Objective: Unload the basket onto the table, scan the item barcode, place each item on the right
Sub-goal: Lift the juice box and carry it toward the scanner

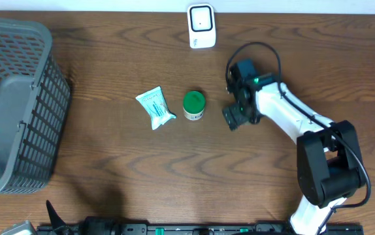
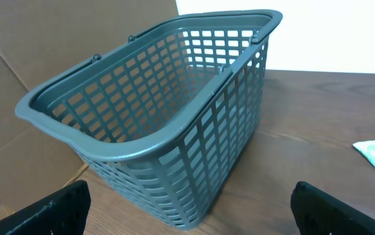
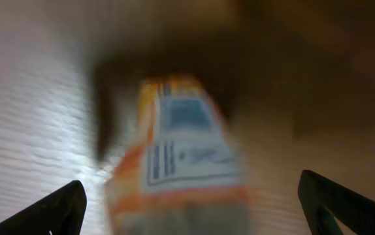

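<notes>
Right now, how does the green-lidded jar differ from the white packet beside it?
The jar is round with a green lid; the packet is flat, rectangular, white with teal print. The jar sits nearer the right pincer; the packet nearer the basket. Both rest on the table, apart, unheld.

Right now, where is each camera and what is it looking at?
Overhead: above the table, looking down at basket, packet, jar, scanner; the right arm shows.
Left wrist: low, facing the basket; left fingers show.
Right wrist: close to a blurred orange label; right fingers show.
Overhead and left wrist share basket and packet.
</notes>
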